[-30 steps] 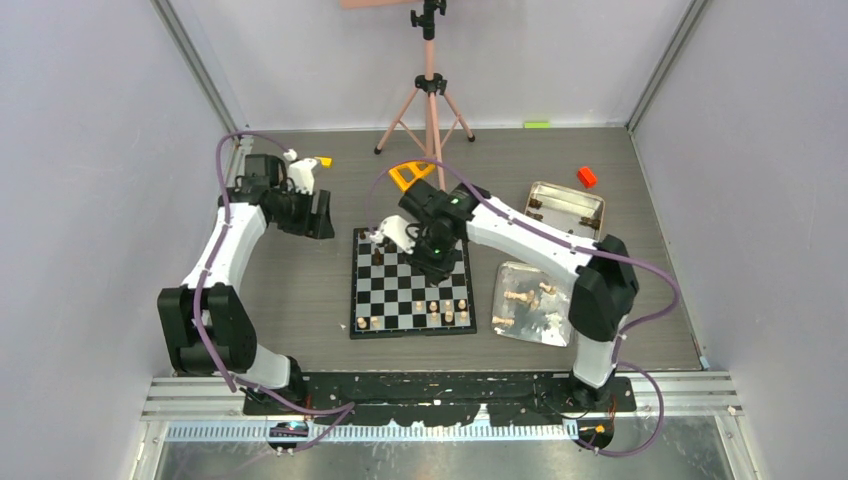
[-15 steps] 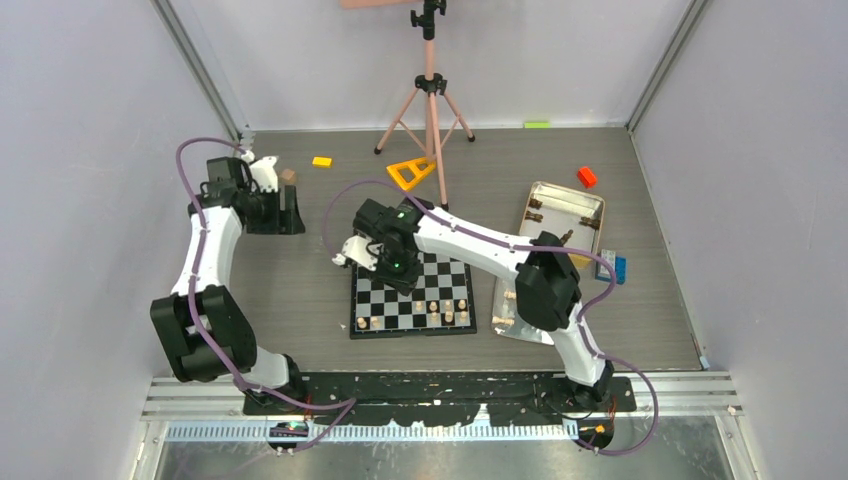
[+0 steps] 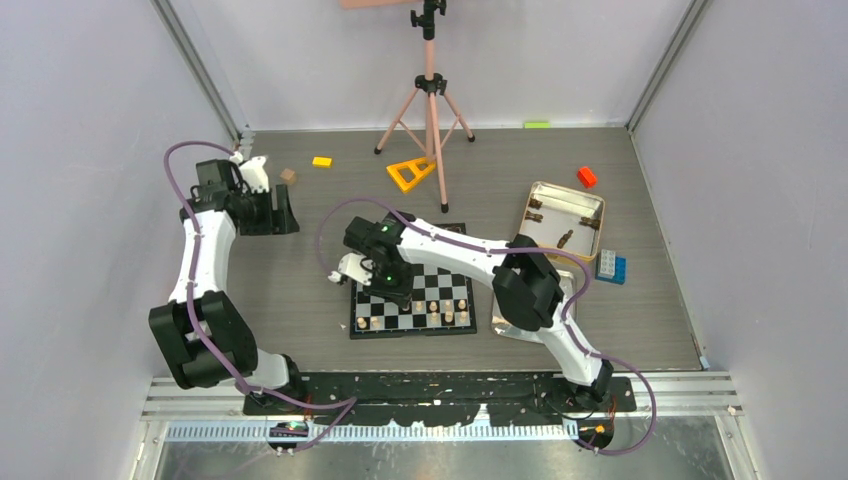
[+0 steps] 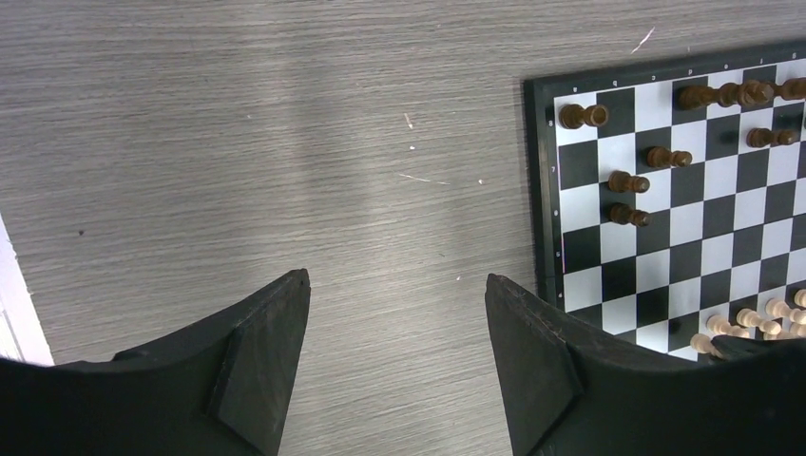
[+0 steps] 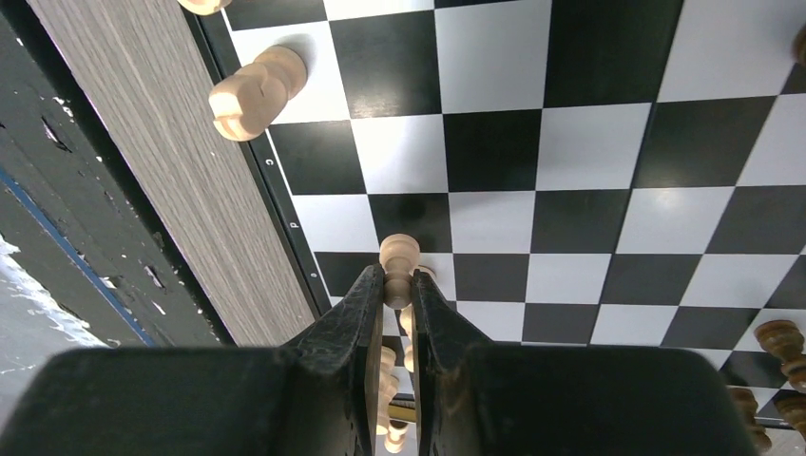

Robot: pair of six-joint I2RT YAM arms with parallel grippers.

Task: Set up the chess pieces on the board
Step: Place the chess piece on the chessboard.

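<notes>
Two matte black fingers [image 5: 352, 323] of the right gripper [image 5: 397, 285] pinch one turned, round-headed tan pawn [image 5: 399, 255] at the glossy checkered board [image 5: 589, 218], near its border. One second tan piece [image 5: 257, 81] stands nearby. Left gripper [image 4: 397, 304] spread wide above the grey wood-grain table [image 4: 238, 142], beside the board.

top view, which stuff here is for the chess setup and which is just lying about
For the job: board, light piece in the right tool, dark pieces on the board, tin holding spare chessmen.

Lying about: orange triangle, yellow block, brown cube, red block, blue block, tripod.
</notes>
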